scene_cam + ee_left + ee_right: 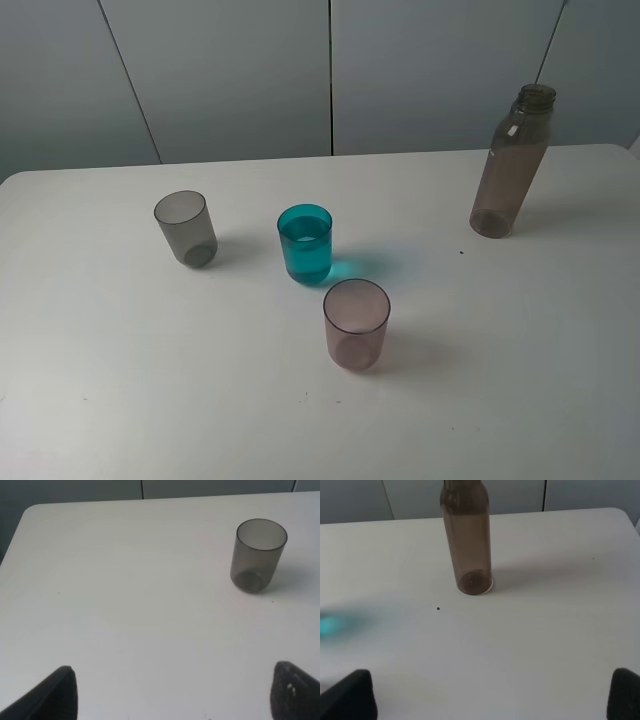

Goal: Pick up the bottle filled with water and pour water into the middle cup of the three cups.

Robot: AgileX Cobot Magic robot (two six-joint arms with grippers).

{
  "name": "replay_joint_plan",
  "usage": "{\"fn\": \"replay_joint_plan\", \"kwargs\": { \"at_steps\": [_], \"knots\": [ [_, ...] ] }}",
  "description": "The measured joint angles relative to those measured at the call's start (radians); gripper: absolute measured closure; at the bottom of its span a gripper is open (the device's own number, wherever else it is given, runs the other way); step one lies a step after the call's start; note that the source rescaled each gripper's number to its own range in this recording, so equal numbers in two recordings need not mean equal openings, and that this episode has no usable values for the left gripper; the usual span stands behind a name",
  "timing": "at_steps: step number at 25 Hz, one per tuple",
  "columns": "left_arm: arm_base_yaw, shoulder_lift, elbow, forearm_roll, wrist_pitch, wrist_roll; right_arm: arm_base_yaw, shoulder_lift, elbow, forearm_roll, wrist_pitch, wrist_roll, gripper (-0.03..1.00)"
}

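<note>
The smoky brown-grey bottle [512, 162] stands upright and uncapped at the back right of the white table [120, 400]. The teal-blue middle cup [305, 243] stands near the table's centre with liquid in it. The smoky grey cup [185, 228] is to its left and the pinkish-mauve cup [356, 324] in front of it to the right. Neither gripper shows in the high view. In the left wrist view the left gripper [172, 695] is open, well short of the grey cup [258, 555]. In the right wrist view the right gripper [492, 695] is open, facing the bottle [466, 540] from a distance.
Grey wall panels [330, 70] rise behind the table's back edge. A small dark speck [461, 252] lies on the table near the bottle. A teal glow [332, 625] at the edge of the right wrist view comes from the blue cup's side.
</note>
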Motion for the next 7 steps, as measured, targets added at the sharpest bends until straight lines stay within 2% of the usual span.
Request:
{"fn": "replay_joint_plan", "kwargs": {
  "at_steps": [7],
  "knots": [
    [0.000, 0.000, 0.000, 0.000, 0.000, 0.000, 0.000, 0.000, 0.000, 0.000, 0.000, 0.002, -0.03]
  ]
}}
